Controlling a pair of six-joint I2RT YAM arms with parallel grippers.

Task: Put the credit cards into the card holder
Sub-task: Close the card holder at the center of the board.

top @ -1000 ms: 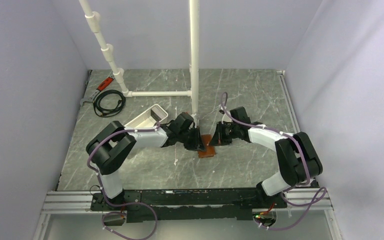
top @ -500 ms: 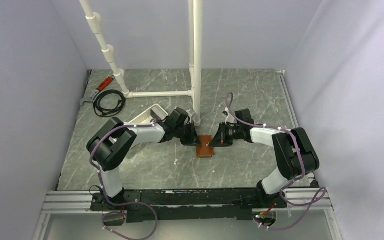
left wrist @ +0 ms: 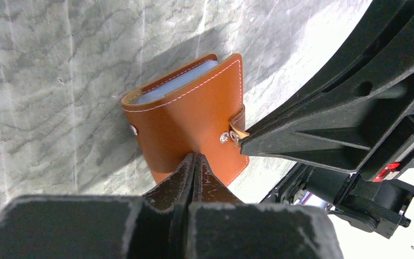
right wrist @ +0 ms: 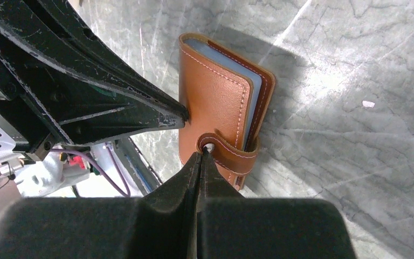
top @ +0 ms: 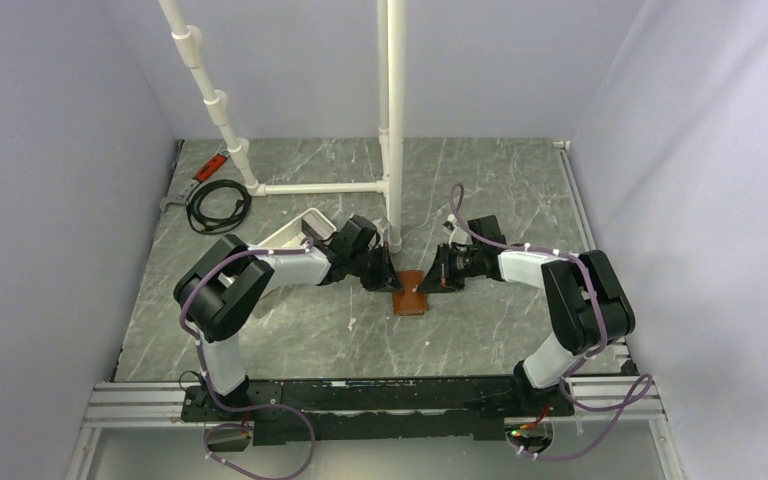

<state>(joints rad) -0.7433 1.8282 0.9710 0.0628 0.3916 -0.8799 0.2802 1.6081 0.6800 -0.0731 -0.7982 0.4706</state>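
The card holder [top: 411, 294] lay folded shut on the table [top: 480, 190], between my two arms. Its long side ran away from my bases and its short side pointed from one gripper to the other. At its open edge I could see the light blue border of the cards [left wrist: 178, 86] between the brown covers, so I judged that the cards were already inside. I could not count them.

My left gripper [left wrist: 194, 162] had its fingers pressed together with nothing between them. The tips rested on the top cover near its left edge, pointing across the short side toward the right arm. My right gripper [right wrist: 202, 156] was also pressed together and held nothing. Its tips sat on the round snap at the end of the small strap [right wrist: 229, 154], which wrapped around the edge of the holder on my right side.

Both grippers touched the holder from opposite sides, so neither was clearly nearer. Only the right one was on the strap. I judged that what remained was a push straight down on the snap, while the left tips kept the cover flat. If I pushed sideways instead, the holder could slide toward the left gripper.
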